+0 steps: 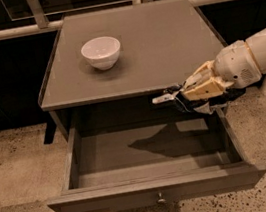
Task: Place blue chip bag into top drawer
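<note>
The top drawer (157, 191) is pulled fully open, its front panel with a small round knob facing me and its inside bare. My gripper (191, 93) hangs over the drawer's back right part, just in front of the cabinet top's edge. It is shut on the blue chip bag (180, 97), a dark crumpled bag with a pale end sticking out to the left, held above the drawer floor. Only the top of the bag is hidden by the fingers (205, 87). The arm's shadow falls on the drawer floor.
A white bowl (101, 52) stands on the cabinet top (162, 37) at the left middle. A rail and glass panels run behind the cabinet. Speckled floor lies on both sides of the open drawer.
</note>
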### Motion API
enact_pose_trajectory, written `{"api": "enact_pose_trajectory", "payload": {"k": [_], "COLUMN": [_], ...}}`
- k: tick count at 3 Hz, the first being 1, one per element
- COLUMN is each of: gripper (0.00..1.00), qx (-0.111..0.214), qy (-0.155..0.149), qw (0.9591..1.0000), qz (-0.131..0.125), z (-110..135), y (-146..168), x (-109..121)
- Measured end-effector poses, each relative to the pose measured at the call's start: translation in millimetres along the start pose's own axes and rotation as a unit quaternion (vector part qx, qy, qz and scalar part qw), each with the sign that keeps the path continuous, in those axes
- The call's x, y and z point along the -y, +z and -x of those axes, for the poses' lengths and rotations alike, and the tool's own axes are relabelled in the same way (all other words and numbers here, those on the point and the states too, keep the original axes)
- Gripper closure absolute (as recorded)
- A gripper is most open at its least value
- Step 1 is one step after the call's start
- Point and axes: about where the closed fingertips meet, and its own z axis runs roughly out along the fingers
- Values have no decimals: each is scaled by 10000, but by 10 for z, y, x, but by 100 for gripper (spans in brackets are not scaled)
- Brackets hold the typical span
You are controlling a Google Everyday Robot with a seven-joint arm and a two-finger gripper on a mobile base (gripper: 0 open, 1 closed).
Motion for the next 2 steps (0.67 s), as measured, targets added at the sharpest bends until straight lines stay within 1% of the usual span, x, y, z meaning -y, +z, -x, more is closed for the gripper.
{"api": "enact_pose_trajectory", "payload": {"k": [1, 2], "gripper": [100, 100], "qx": [34, -518], "qy": [291, 475], "qw": [9996, 9975], "qz": [31, -78], "z": [-201, -458], "y": [42, 202], "x": [-182, -215]}}
